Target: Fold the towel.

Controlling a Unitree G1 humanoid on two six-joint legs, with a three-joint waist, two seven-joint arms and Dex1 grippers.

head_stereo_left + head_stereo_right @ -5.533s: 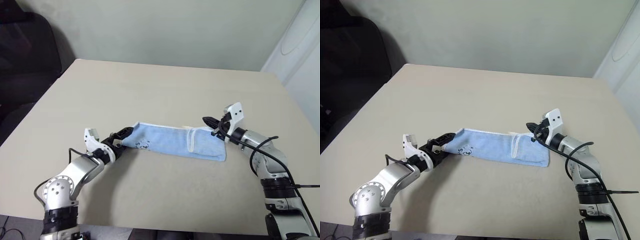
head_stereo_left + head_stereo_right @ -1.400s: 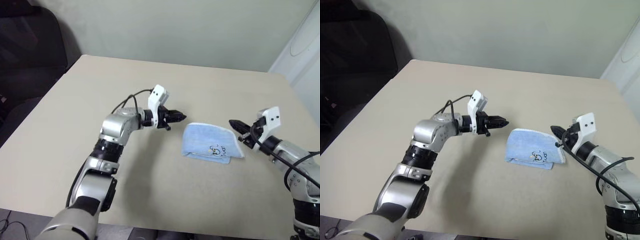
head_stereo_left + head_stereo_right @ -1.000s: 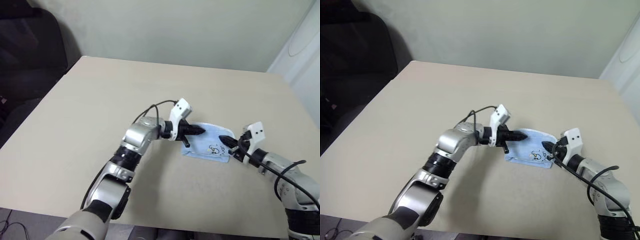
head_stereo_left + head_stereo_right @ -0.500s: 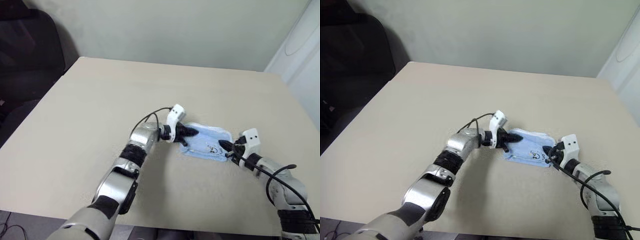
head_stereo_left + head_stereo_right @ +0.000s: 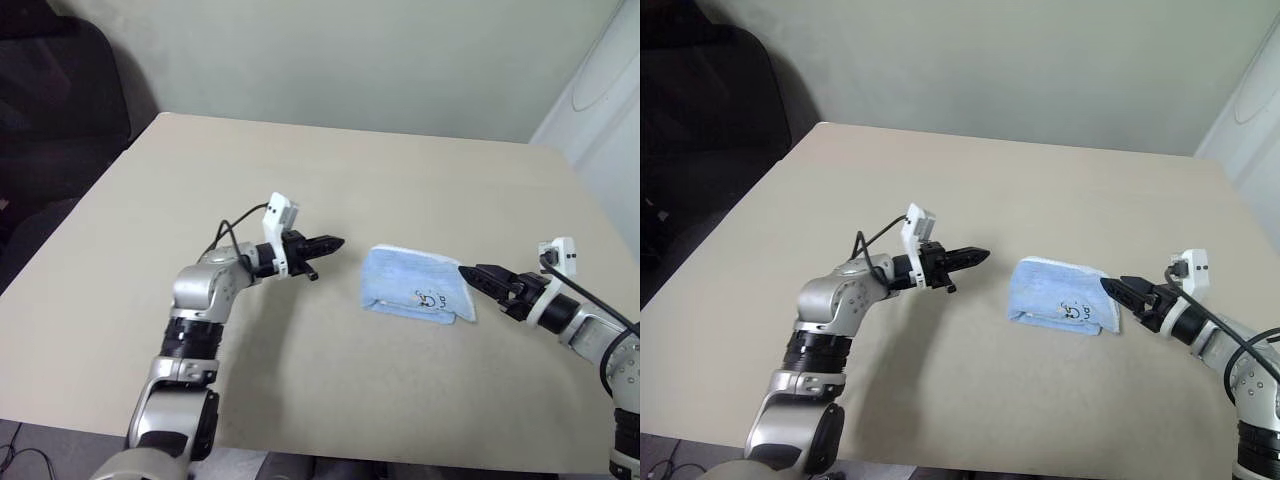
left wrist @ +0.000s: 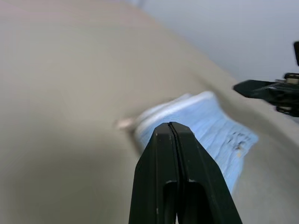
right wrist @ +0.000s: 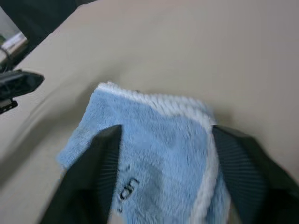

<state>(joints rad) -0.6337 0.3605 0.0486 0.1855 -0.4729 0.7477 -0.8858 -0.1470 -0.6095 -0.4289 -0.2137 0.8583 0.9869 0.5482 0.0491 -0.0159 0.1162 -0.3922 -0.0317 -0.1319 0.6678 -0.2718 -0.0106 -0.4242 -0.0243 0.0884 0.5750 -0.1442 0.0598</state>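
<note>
The towel (image 5: 415, 296), light blue with white piping and a small dark motif on top, lies folded into a compact stack right of the table's middle. My left gripper (image 5: 335, 242) is shut and hovers a short way left of the towel, pointing at it without touching. In the left wrist view its fingertips (image 6: 170, 127) are pressed together in front of the towel (image 6: 212, 123). My right gripper (image 5: 472, 274) sits just off the towel's right edge. The right wrist view shows its jaws spread wide, the towel (image 7: 154, 140) between and beyond them, nothing held.
The beige table (image 5: 300, 170) spreads out bare on all sides of the towel. A dark chair (image 5: 60, 90) stands beyond the back left corner. A white panel (image 5: 605, 90) rises past the right edge.
My left gripper has drawn back to the left, off the towel. My right gripper has pulled back to the right, let go of the towel's edge and opened.
</note>
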